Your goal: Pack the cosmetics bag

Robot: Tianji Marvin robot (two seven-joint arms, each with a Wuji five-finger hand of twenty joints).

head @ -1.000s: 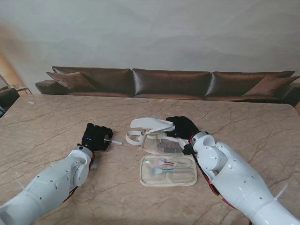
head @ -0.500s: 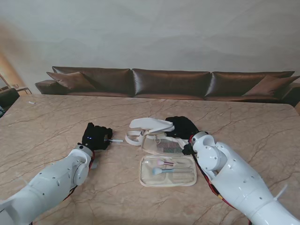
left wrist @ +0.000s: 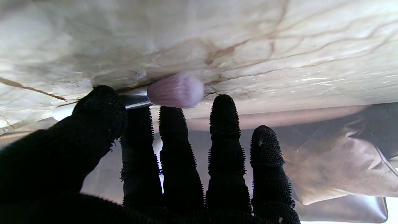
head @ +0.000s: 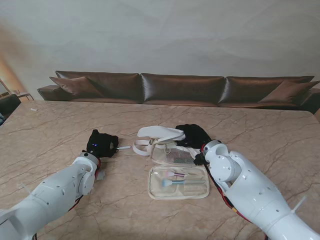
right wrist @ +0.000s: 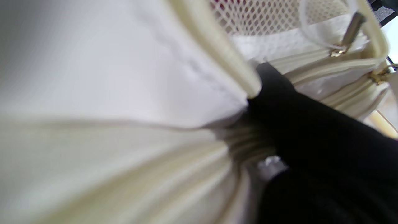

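Picking step: left hand [head: 101,144] pinches a brush [left wrist: 174,91] on the table, left of the bag [head: 167,145]; right hand [head: 194,135] grips the bag's rim. Next, carry the brush bagward

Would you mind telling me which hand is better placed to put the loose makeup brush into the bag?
The left hand: its fingers already pinch the pink-bristled makeup brush at the marble table. The right hand is occupied gripping the open cream cosmetics bag.
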